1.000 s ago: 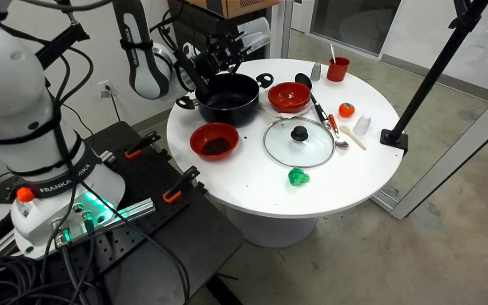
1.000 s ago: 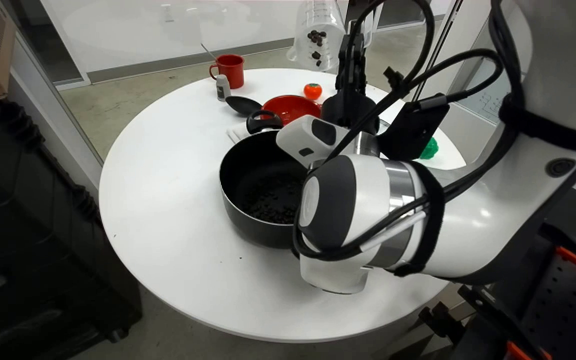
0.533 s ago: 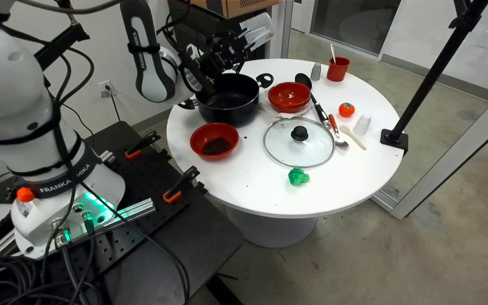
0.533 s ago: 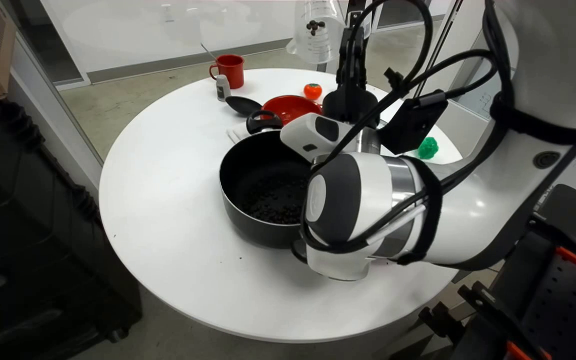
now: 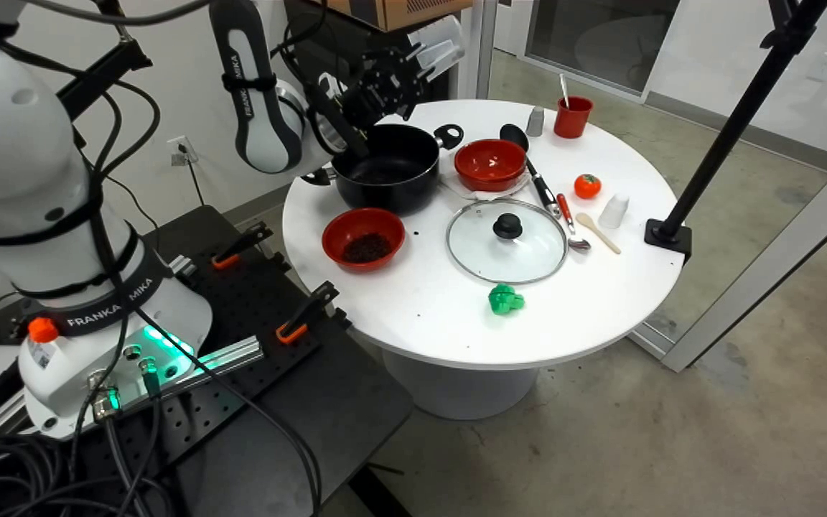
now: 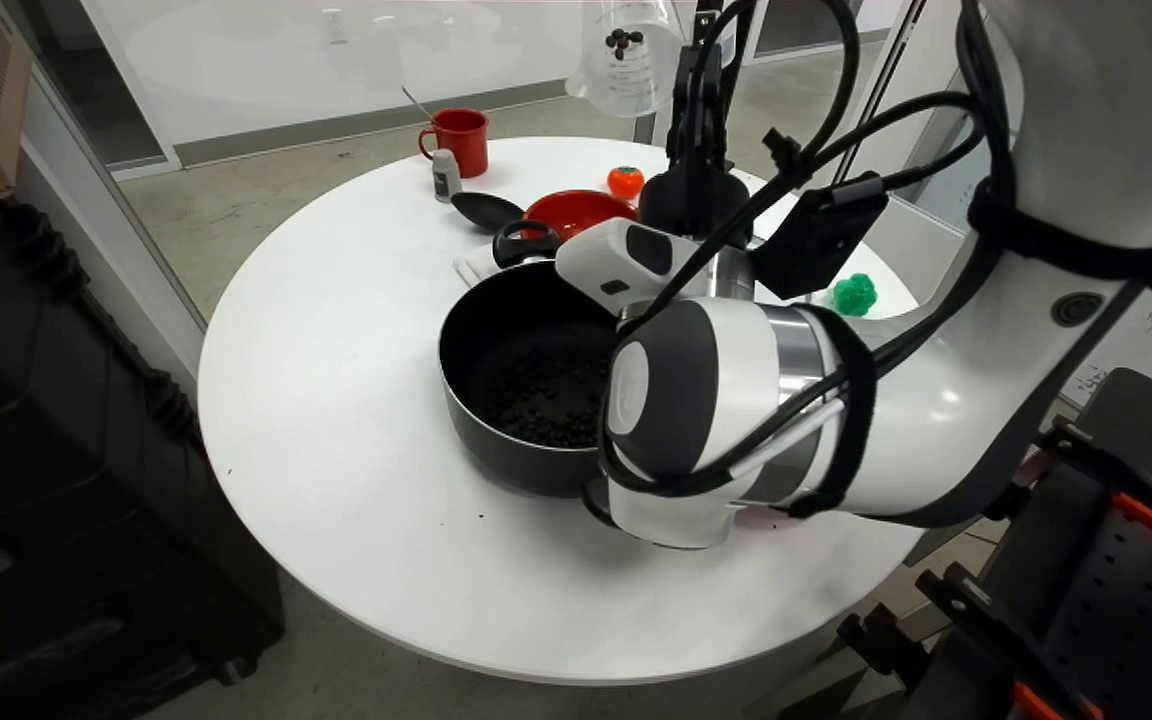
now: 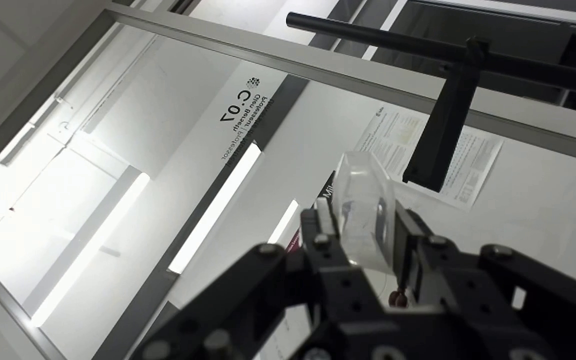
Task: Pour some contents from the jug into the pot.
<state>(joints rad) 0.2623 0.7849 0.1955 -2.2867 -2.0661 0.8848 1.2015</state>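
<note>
My gripper (image 7: 365, 220) is shut on the jug (image 7: 363, 190); in the wrist view its fingers (image 7: 324, 215) press on whitish translucent plastic, probably the handle. The jug also shows in both exterior views (image 5: 436, 47) (image 6: 628, 75), tilted and held high above the table, beyond the pot. A few dark beans (image 6: 623, 42) cluster inside it. Which way its mouth points is hard to tell. The black pot (image 5: 390, 183) stands on the table, below and behind the gripper, with many dark beans (image 6: 541, 400) on its floor. The wrist hides part of the pot (image 6: 496, 445).
A red bowl (image 5: 342, 233) with dark contents stands beside the pot. Stacked red bowls (image 5: 490, 165), a black ladle (image 5: 514, 136), a glass lid (image 5: 471, 248), a red cup (image 5: 573, 118) and a tomato (image 5: 587, 187) are on the table. A cardboard box (image 5: 428, 11) is near the jug.
My gripper and the jug have risen slightly, and the arm has shifted a little. The beans in the jug were spread out and now sit in one cluster. The pot has not moved.
</note>
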